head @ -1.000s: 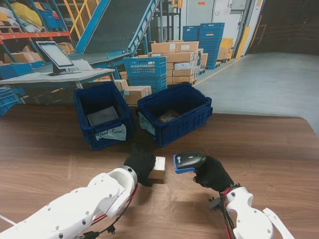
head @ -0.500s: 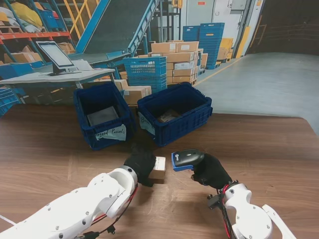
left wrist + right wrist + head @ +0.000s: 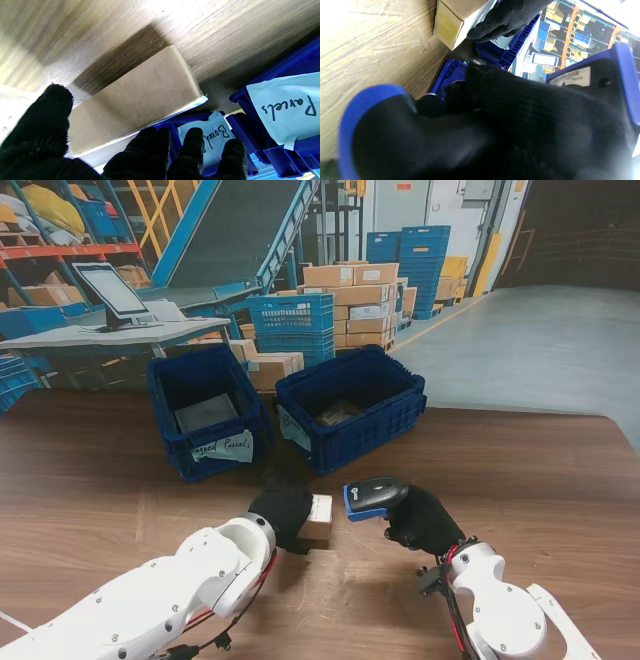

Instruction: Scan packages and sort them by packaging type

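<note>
Since a second ago the right hand [image 3: 422, 520] has brought its firmly gripped scanner [image 3: 374, 497] hardly any closer to the cardboard box [image 3: 319, 516]. The left hand [image 3: 281, 508] clasps that box just off the table [image 3: 540, 470], nearer to me than both blue bins [image 3: 352, 408].

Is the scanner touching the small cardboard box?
Apart. In the stand view, a strip of table shows between the blue nose of the scanner, held in the right hand, and the cardboard box in the left hand.
</note>
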`<state>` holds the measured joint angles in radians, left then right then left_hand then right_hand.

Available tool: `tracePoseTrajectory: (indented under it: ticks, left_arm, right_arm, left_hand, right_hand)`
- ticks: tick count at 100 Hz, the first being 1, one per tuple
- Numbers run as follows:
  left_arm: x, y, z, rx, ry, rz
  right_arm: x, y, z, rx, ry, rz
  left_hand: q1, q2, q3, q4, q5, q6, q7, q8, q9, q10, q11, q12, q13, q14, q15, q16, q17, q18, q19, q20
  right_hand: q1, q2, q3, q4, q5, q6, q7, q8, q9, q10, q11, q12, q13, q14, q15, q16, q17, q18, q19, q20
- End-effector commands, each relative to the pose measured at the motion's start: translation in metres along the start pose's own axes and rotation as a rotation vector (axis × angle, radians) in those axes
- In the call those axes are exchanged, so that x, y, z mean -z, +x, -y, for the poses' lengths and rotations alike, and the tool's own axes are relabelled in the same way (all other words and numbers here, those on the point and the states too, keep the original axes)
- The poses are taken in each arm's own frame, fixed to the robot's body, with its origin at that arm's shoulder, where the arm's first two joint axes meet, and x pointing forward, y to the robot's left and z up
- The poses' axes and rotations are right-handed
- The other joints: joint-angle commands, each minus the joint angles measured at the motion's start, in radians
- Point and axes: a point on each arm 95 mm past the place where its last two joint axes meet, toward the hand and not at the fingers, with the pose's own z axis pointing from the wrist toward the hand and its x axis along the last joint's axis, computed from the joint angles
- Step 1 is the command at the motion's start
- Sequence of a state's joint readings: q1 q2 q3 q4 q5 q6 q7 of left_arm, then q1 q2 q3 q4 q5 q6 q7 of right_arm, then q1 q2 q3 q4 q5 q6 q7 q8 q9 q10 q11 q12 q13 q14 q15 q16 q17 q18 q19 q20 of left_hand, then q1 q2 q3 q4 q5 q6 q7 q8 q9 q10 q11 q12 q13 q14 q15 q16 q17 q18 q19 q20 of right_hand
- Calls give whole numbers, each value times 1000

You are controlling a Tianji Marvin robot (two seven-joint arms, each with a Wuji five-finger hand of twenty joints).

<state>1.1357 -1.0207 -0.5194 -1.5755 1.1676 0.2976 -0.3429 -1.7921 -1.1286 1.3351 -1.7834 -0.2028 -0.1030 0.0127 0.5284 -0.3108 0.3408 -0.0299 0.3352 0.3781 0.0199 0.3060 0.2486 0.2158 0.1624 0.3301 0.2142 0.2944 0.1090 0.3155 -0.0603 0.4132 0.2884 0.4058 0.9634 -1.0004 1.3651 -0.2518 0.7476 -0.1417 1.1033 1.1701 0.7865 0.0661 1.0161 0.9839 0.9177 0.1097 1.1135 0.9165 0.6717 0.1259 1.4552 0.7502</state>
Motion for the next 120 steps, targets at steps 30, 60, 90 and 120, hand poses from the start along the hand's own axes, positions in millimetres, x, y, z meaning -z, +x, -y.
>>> tracePoseTrajectory:
  ticks: [30,60,90,120]
  left_arm:
    - [-7,2,-4,213,-7,-74]
    - [-6,7,-2,317,58,-106]
    - [2,9,2,272,81,-101]
    - [10,1,10,322,178,-72]
  right_arm:
    - [-3,3,-2,15,30,-4]
    - [-5,1,-4,24,47,1]
    - [-7,2,-5,33,54,-3]
    - [-11,6,-12,72,65,-3]
  left_hand:
    - [16,42,-11,32,74,-133,69,22,32,13,-1,-8,-17,51,-8,-5,0,25,-29,1]
    - [15,32,11,26,80,-124,67,20,31,20,2,-7,-22,57,-11,-2,-2,29,-38,1]
    - [7,36,9,23,57,-112,54,15,6,28,-8,-10,-38,59,-17,-3,-7,32,-54,3]
    - [15,20,32,25,88,-113,64,18,28,29,1,-7,-23,59,-10,-1,1,35,-56,8]
  right_hand:
    - [87,49,145,8,62,-33,49,37,16,13,-8,3,26,35,18,11,4,-28,52,35]
    - [88,48,145,8,62,-33,49,37,15,13,-8,4,27,36,19,12,5,-28,52,35]
    - [88,49,145,8,62,-34,49,38,15,12,-7,3,26,32,18,11,5,-29,52,36]
    - [88,49,145,8,62,-34,49,38,15,11,-7,3,26,31,18,11,5,-30,51,35]
